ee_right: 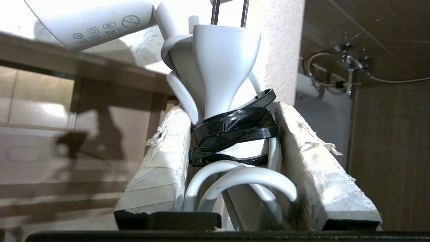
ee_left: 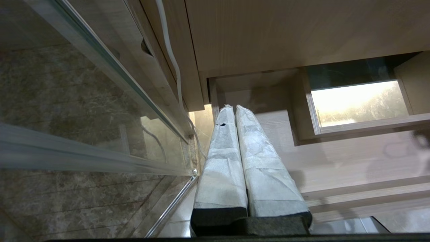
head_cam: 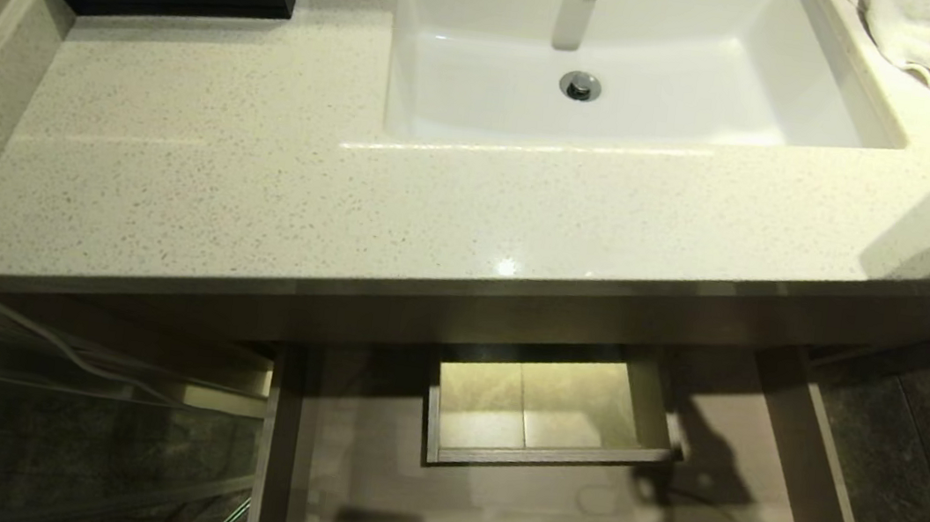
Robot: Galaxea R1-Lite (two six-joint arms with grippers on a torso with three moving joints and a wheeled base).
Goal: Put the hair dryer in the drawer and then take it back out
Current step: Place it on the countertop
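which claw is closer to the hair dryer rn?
Right. The right claw is clamped on the hair dryer's taped cord bundle. The left claw hangs shut over the open drawer, nothing in it.

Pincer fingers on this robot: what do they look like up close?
Both alike: the left pincer has two long tapering fingers wrapped in whitish, wrinkled tape on black bases. The right pincer has the same fingers, the wrapping frayed and torn at its edges.
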